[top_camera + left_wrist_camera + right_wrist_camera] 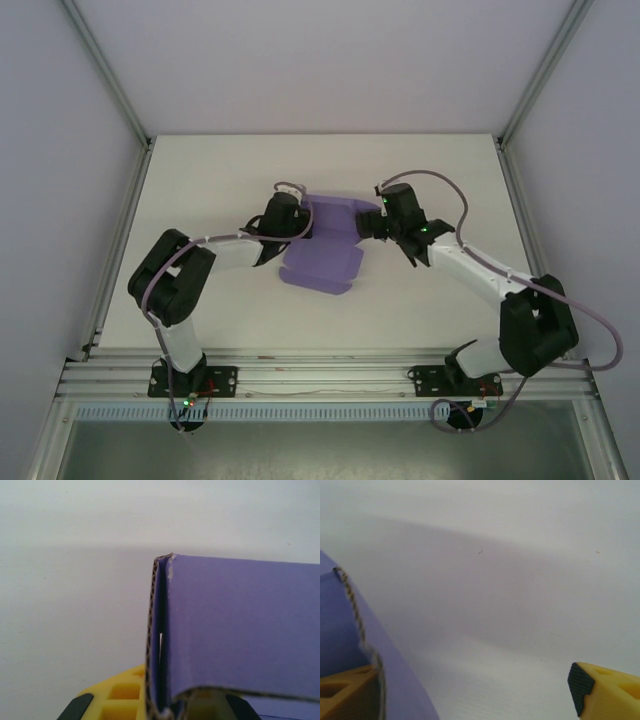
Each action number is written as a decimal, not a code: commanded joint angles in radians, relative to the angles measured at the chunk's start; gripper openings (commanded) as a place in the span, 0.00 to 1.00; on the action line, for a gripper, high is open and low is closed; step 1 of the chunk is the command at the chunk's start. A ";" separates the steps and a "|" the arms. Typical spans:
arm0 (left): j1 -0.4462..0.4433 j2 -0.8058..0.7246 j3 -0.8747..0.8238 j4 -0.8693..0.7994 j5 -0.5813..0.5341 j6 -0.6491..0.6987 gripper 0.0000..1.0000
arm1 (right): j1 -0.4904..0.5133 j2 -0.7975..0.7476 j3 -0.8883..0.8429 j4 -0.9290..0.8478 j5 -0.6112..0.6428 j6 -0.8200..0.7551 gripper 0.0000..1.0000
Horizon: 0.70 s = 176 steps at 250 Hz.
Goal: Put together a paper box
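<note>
While it is only part folded, the white worktop (200,180) carries the lavender paper box (322,262) near its middle, between the two arms. One panel lies flat toward the near edge, and the far part is raised into sides.

The left gripper (298,224) is at the box's left side, pressed together on a doubled side wall (159,630). In the left wrist view, that folded card stands upright between its yellow fingers (122,692), corrugated edge showing. The right gripper (368,226) is at the box's right side with its jaws spread wide and holding nothing. One finger (345,687) sits just behind a purple card edge, and the other finger's black pad (580,682) is well apart over bare worktop.

My judgement is that the fold on the right now has nothing pinning it, so stiff creases could let it spring back open. With one pinch as the only hold, any pull from the left arm could drag or tip so light a box. The right finger next to the card could catch the edge on its way out and undo the fold or bend the flap.
</note>
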<state>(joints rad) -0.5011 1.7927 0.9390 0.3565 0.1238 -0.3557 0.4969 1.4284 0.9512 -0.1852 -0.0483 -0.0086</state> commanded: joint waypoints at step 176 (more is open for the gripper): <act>-0.034 -0.063 0.041 -0.098 -0.151 0.028 0.00 | 0.049 -0.234 -0.207 -0.029 0.170 0.086 1.00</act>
<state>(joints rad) -0.5240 1.7538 0.9463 0.2886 0.0132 -0.3382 0.5446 1.2228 0.8188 -0.1669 0.1143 0.0593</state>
